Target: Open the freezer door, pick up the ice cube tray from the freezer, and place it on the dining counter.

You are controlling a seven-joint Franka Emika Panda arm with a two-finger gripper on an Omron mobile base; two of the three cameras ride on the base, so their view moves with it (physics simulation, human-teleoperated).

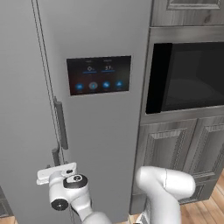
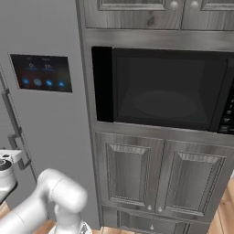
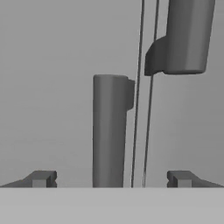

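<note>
Freezer door (image 1: 22,87), the plain grey panel on the left of the fridge, stood shut and flush with its neighbour across a thin vertical seam. Its dark bar handle (image 3: 109,131) ran just left of that seam. In the hand view the bar rose straight up the middle, with its top end in sight. The ice cube tray was, I judged, somewhere behind this closed panel, so the opening step was not yet done.

The claw (image 3: 111,179) was released, jaws spread wide, 1 fingertip (image 3: 41,178) well to each side of the bar and neither touching it. In the left base view the claw (image 1: 54,170) sat low against the handle's lower stretch.

To do this step well, the hand probably needed to press forward until the bar sat deep between the pads, then clench squarely on it. The pull should likely follow an arc about a hinge on the door's far left edge, rather than a straight tug that could slip off. The neighbouring handle (image 3: 186,35) was across the seam but well above the jaws, so the right fingertip had clear room.

Counted: 2 fridge doors, 2 bar handles, and 1 touchscreen (image 1: 98,75) on the right door (image 1: 100,140). Beside the fridge were 1 dark built-in microwave (image 2: 169,87) and 2 panelled cabinet doors (image 2: 130,173) below it.
</note>
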